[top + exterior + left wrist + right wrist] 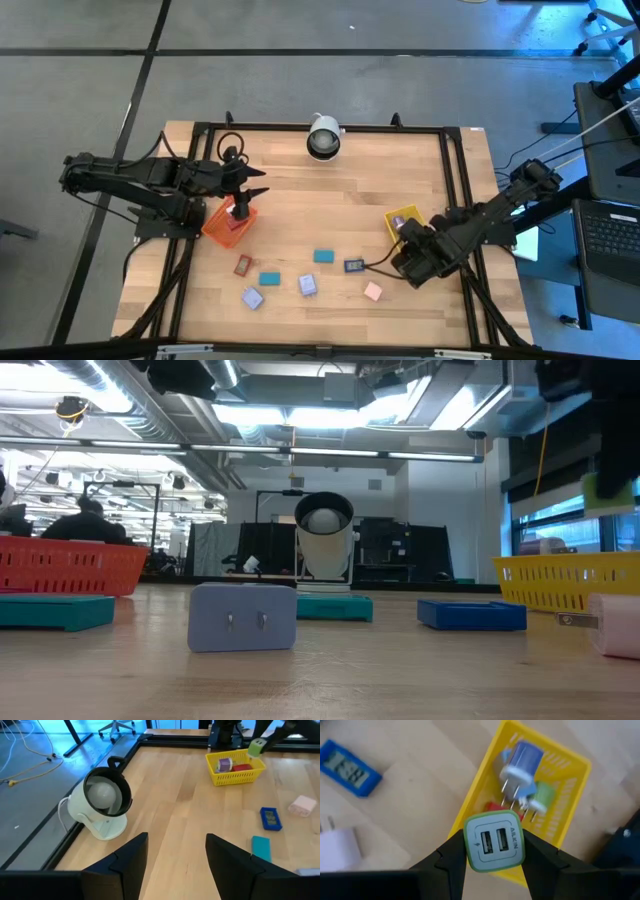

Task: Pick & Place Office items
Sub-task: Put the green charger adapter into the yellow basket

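The right gripper (494, 847) clamps a green two-port charger (494, 841) just above the yellow tray (570, 815), which already holds a lavender plug (522, 760) and other small chargers. The left gripper (176, 857) hangs with fingers apart and empty above the orange tray (222, 224). Between the trays, teal, lavender, pink and dark blue items (354, 265) lie scattered on the tabletop (300, 200), with a white lamp (323, 137) at the far edge.

— What do your four cameras cover?
— You get one straight overhead of the whole wooden table (330, 225), one level at tabletop height, facing the white round desk lamp (324, 543).
— And the wrists?
— Your left looks across the table; your right peers closely down. Both share the yellow mesh plastic tray (235, 772).
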Controlling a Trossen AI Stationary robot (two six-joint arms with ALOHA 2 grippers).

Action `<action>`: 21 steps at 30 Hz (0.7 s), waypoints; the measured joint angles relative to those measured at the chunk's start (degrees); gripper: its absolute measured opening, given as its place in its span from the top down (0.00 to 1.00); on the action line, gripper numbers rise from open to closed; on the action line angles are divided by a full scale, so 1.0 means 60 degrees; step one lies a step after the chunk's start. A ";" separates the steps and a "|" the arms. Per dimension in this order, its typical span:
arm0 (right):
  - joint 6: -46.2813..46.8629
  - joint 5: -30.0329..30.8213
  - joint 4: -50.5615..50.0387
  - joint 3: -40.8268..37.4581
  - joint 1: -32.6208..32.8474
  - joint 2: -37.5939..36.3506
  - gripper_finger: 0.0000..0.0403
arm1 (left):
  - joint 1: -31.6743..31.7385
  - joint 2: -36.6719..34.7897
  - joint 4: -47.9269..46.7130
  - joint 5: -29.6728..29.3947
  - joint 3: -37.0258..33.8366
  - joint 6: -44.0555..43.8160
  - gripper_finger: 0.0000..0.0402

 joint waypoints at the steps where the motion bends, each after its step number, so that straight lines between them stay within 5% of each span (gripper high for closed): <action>1: 0.0038 0.0061 0.0188 -0.0107 0.0001 0.0012 0.62 | 0.0003 -0.0003 0.0001 0.0050 0.0000 -0.0054 0.52; 9: 0.0203 -0.0029 0.1784 -0.1541 0.0007 0.0035 0.62 | 0.0000 0.0070 0.0009 0.0109 0.0000 -0.0123 0.52; 21: -0.0078 -0.0071 0.1840 -0.1658 0.0008 0.0035 0.62 | 0.0002 0.0082 -0.0009 0.0203 0.0000 -0.0225 0.53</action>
